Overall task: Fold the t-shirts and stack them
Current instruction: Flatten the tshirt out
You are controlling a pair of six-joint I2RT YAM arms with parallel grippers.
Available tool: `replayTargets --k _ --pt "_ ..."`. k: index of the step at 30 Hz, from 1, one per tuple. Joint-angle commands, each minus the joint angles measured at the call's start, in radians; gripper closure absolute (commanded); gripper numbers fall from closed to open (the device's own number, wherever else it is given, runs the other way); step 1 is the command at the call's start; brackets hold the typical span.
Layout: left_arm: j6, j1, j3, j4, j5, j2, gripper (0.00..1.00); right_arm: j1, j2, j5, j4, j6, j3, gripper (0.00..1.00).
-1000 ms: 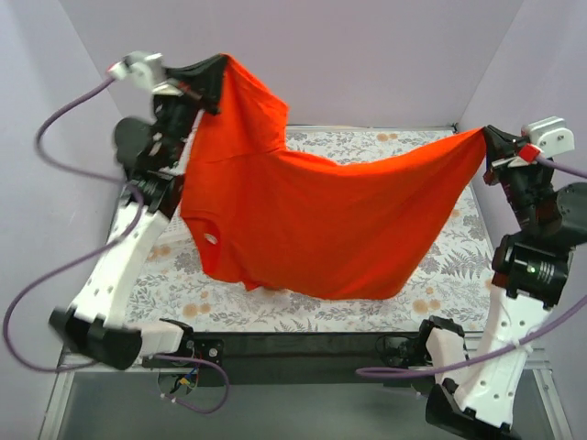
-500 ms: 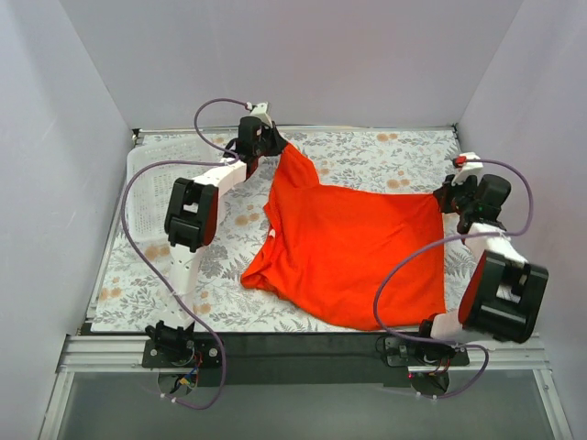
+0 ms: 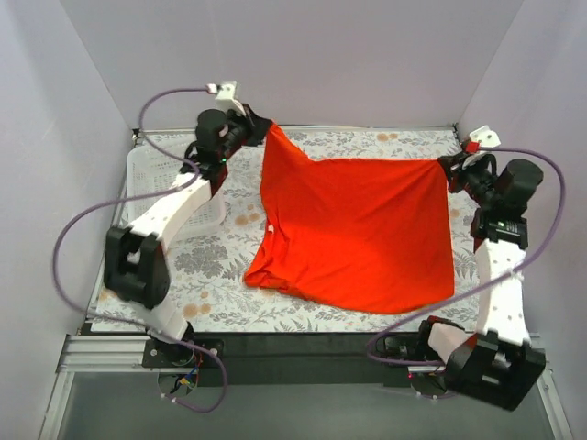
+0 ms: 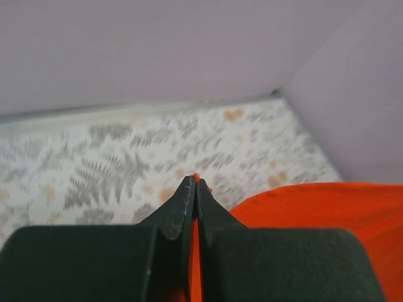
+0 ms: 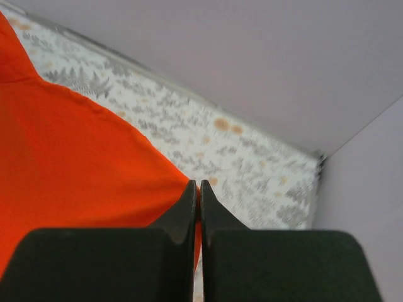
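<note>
One bright orange-red t-shirt [image 3: 353,229] is spread over the floral table, its far edge stretched between my two grippers. My left gripper [image 3: 260,128] is shut on the shirt's far left corner near the back wall; a strip of orange fabric [image 4: 193,251] shows between its closed fingers [image 4: 194,184]. My right gripper [image 3: 447,167] is shut on the far right corner; the fabric [image 5: 75,163] runs from its fingers [image 5: 196,186] off to the left. The shirt's near part lies crumpled toward the front left [image 3: 266,270].
A white perforated basket [image 3: 147,197] lies flat at the table's left side, partly under the left arm. Purple cables loop off both arms. Walls close the back and both sides. The black front rail [image 3: 303,344] runs along the near edge.
Both grippers have carried the shirt's corners toward the back wall and farther apart. The shirt's far edge is raised higher than half a second ago; a second ago it hung high in the air.
</note>
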State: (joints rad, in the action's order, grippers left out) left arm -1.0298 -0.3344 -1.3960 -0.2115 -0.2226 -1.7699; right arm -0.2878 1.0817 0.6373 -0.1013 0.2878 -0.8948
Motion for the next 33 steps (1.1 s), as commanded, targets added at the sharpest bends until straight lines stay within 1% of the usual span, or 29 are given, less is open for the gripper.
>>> replayTargets --k 1,3,4,5,7,8,10,11,14,18,21,24,27,28,30,31,32,33 --pt "0.011 -0.043 0.055 -0.137 0.011 0.416 1.00 -0.008 -0.188 0.073 0.133 -0.007 -0.199 0.99" --pt "0.007 -0.060 0.068 -0.117 0.008 0.530 1.00 -0.008 -0.242 0.058 0.184 -0.047 -0.280 0.99" --pt "0.001 -0.063 0.075 -0.114 0.003 0.581 1.00 -0.010 -0.278 0.032 0.199 -0.058 -0.376 0.99" --pt "-0.009 -0.064 0.075 -0.105 0.000 0.677 1.00 -0.010 -0.290 0.019 0.216 -0.071 -0.421 0.99" --pt "-0.018 -0.069 0.066 -0.092 0.006 0.754 1.00 -0.010 -0.318 -0.032 0.270 -0.107 -0.553 0.99" --pt "-0.018 -0.068 0.048 -0.075 0.006 0.824 1.00 -0.011 -0.322 -0.054 0.287 -0.117 -0.599 0.99" --pt "-0.023 -0.069 0.020 -0.057 0.011 0.874 1.00 -0.010 -0.338 -0.120 0.314 -0.142 -0.662 0.99" --pt "-0.019 -0.069 -0.024 -0.036 0.005 0.904 1.00 -0.008 -0.341 -0.135 0.319 -0.147 -0.725 0.99" --pt "-0.026 -0.068 -0.113 0.006 -0.018 0.938 1.00 -0.001 -0.345 -0.200 0.348 -0.157 -0.837 0.99" --pt "-0.033 -0.069 -0.216 0.063 -0.046 0.951 1.00 0.041 -0.342 -0.298 0.385 -0.154 -0.972 0.99" --pt "-0.033 -0.068 -0.241 0.092 -0.058 0.961 1.00 0.061 -0.342 -0.340 0.410 -0.138 -1.038 0.99" --pt "-0.020 -0.069 -0.213 0.107 -0.032 0.975 1.00 0.062 -0.355 -0.337 0.420 -0.128 -1.029 0.99" --pt "-0.001 -0.069 -0.132 0.109 0.015 0.971 1.00 0.065 -0.379 -0.294 0.420 -0.125 -0.907 0.99" --pt "0.007 -0.069 -0.080 0.094 0.023 0.965 1.00 0.064 -0.400 -0.256 0.414 -0.116 -0.809 0.99" --pt "0.017 -0.068 -0.016 0.063 0.058 0.935 1.00 0.065 -0.422 -0.223 0.373 -0.105 -0.681 0.99" --pt "0.019 -0.068 0.012 0.025 0.065 0.919 1.00 0.065 -0.445 -0.202 0.349 -0.089 -0.541 0.99" --pt "0.026 -0.068 0.070 0.008 0.075 0.876 1.00 0.064 -0.454 -0.196 0.322 -0.081 -0.479 0.99" --pt "0.028 -0.069 0.095 -0.008 0.086 0.845 1.00 0.065 -0.460 -0.192 0.301 -0.070 -0.419 0.99"
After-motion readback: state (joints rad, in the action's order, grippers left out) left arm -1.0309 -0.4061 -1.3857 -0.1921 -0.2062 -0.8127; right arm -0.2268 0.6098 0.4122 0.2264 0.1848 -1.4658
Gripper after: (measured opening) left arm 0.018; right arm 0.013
